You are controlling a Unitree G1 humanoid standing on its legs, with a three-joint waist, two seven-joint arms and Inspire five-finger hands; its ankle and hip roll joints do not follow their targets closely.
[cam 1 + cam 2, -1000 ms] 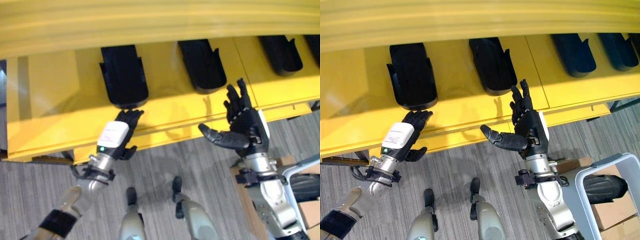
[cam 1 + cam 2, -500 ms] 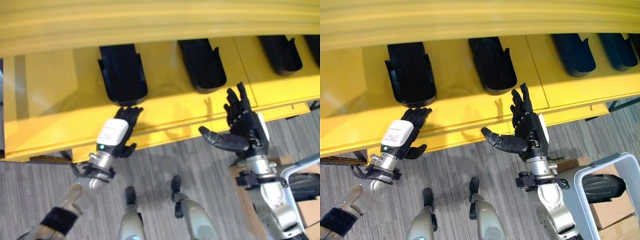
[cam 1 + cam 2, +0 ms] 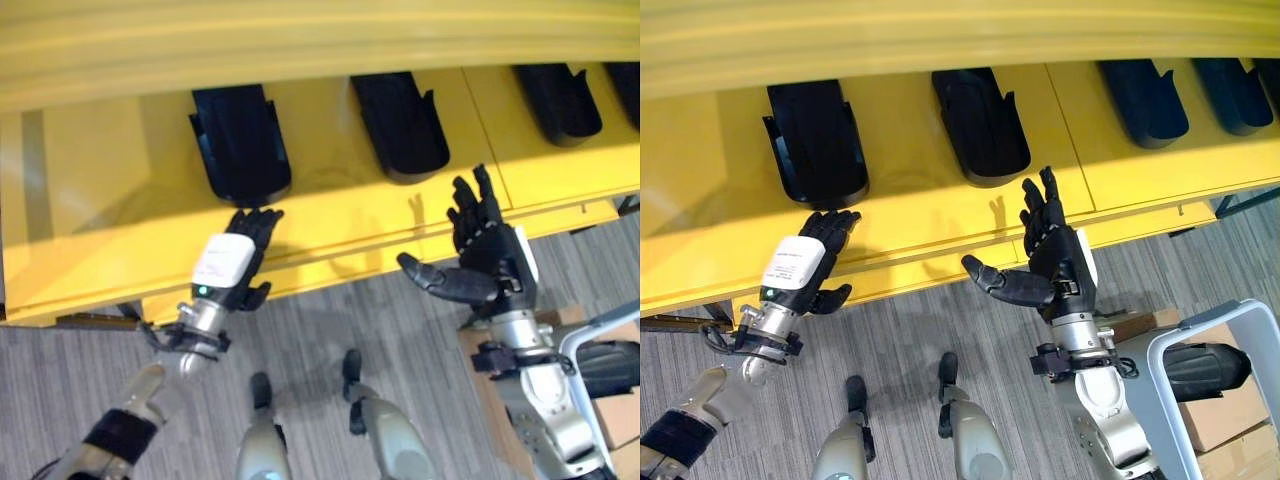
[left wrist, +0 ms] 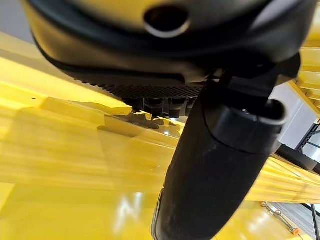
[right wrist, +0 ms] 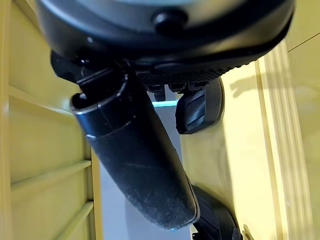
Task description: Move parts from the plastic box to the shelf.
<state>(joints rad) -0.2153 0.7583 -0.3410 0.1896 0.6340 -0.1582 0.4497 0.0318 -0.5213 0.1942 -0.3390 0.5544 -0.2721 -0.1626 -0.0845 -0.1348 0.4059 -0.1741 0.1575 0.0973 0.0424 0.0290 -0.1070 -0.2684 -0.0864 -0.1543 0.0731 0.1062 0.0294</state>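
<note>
Left eye view, both hands empty, shelf (image 3: 100,200)

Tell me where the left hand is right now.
In the eye views the left hand is at lower left, open, over the front edge of the yellow shelf, its fingertips just short of the leftmost black part lying on it.

Black parts (image 3: 240,143) lie on the yellow shelf (image 3: 90,200); left hand (image 3: 232,262) and right hand (image 3: 482,248) hover open at its front edge.
</note>
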